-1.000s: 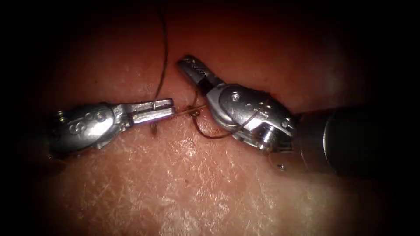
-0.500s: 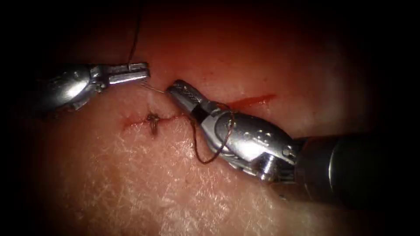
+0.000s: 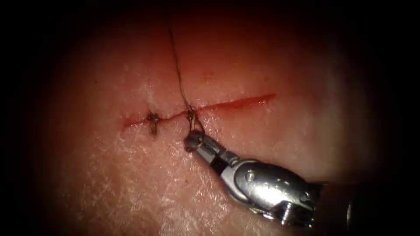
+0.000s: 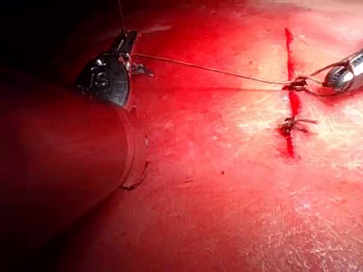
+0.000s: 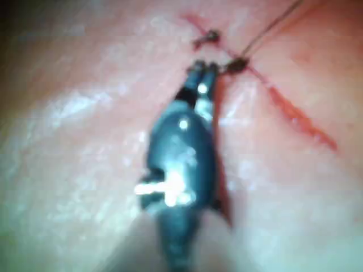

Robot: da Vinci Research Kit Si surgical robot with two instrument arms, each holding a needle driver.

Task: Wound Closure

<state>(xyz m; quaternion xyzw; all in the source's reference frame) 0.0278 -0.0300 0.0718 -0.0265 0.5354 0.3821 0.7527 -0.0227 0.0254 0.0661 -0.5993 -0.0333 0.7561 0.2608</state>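
Since half a second ago, my right tool dropped below the cut, clamped on thread beside the new knot; left tool grips the far strand, tensioning.

Taut thread runs from the left tool to a knot on the cut, just beyond the right tool, whose closed jaws grip the short end; an earlier knot sits left
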